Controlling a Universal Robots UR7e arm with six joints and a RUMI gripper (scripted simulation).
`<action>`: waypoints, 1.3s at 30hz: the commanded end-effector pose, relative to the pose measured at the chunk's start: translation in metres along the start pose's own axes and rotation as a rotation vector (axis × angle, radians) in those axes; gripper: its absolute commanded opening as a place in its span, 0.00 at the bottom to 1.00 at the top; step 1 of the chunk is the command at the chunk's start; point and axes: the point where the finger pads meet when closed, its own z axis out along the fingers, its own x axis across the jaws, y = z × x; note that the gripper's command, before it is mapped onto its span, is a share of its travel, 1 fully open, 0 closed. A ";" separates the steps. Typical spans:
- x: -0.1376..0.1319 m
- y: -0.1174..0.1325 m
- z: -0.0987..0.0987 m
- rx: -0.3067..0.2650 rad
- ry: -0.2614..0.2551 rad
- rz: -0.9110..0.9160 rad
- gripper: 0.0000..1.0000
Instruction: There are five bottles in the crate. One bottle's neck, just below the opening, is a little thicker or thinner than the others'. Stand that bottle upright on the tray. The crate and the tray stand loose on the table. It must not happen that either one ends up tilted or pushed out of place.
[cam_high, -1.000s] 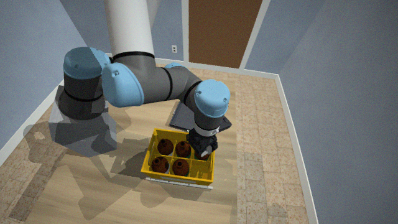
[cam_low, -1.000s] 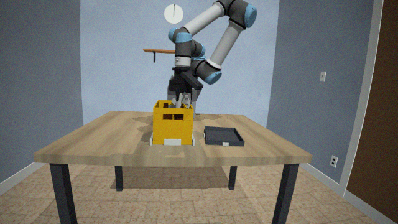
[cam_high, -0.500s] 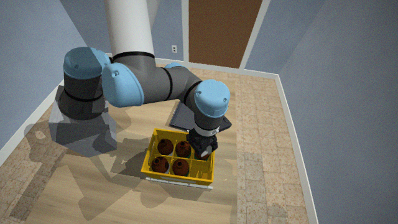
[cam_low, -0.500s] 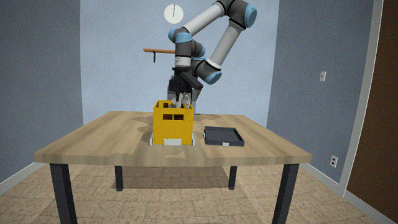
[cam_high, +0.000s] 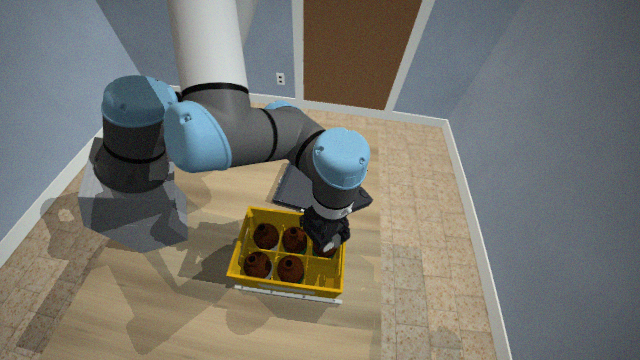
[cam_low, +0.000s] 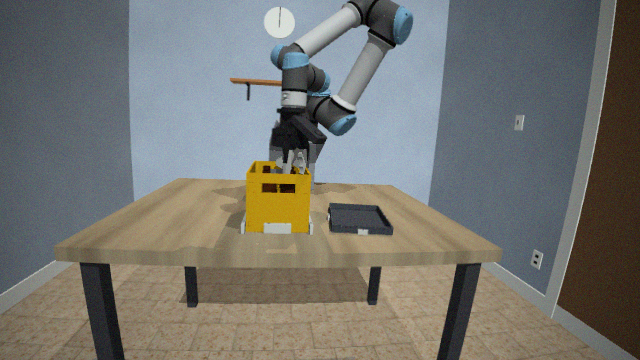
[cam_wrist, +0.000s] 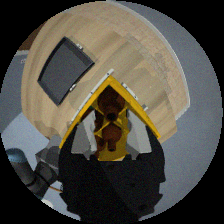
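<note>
your gripper (cam_high: 327, 244) hangs over the crate (cam_high: 287, 287), in the far-right cell, fingers part open either side of the bottle (cam_high: 324, 251) and not yet clamped. treat that bottle as stiff, smooth and likely slippery and top-heavy; take the neck just under the opening and lift straight. the tray (cam_low: 360, 220) waits beyond.

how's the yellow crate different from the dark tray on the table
The yellow crate is tall and box-like; the dark tray is low and flat with a shallow rim. The crate is split into compartments holding brown bottles; the tray holds nothing. The gripper hangs at the crate's top, its jaws partly open; nothing hangs over the tray. Both rest on the wooden table, side by side, apart.
</note>
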 end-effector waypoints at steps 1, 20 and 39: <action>0.000 0.000 0.000 0.000 0.001 0.000 0.38; 0.000 0.000 0.000 0.000 0.001 0.000 0.00; 0.000 0.000 0.000 0.000 0.001 0.000 0.00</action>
